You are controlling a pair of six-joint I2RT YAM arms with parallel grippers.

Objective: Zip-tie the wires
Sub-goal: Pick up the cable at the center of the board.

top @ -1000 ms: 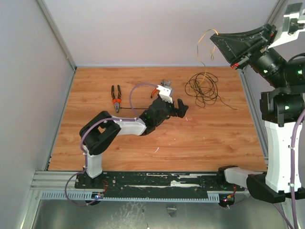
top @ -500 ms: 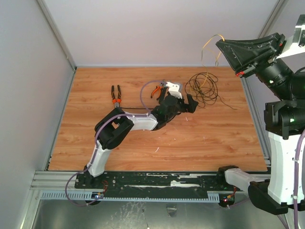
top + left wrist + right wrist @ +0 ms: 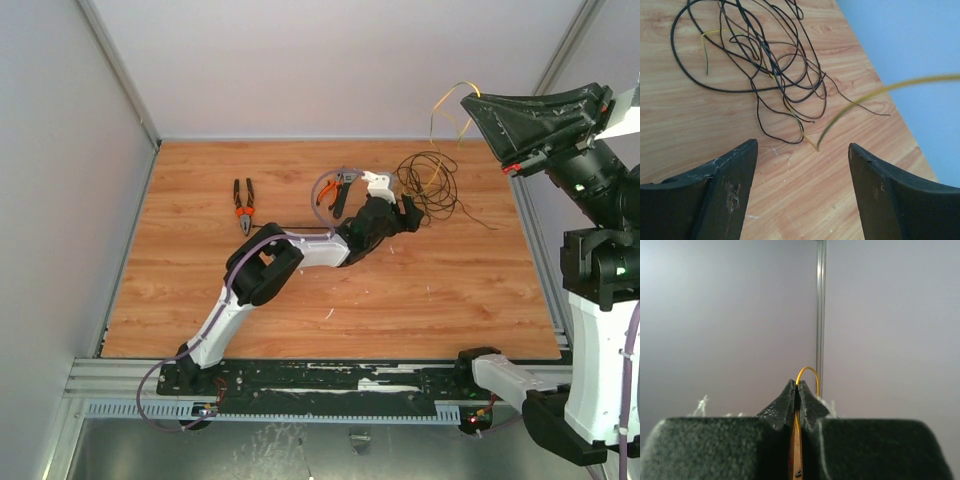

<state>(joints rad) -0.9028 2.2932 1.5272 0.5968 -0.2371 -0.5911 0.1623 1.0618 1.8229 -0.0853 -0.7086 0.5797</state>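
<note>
Noted left fingers (image 3: 722,192) wide apart, empty, near wires (image 3: 428,192) — right fingers (image 3: 785,410) pinched on yellow strand (image 3: 796,440), above wires.

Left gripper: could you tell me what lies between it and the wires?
Left wrist view: only bare table and a yellow wire's bend lie between left gripper and wires.

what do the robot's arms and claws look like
Both arms have white and black shells: left arm, right arm. A lilac cable loops along the left one. The left claw and right claw each have two matte black wedge fingers, the left's scuffed.
</note>
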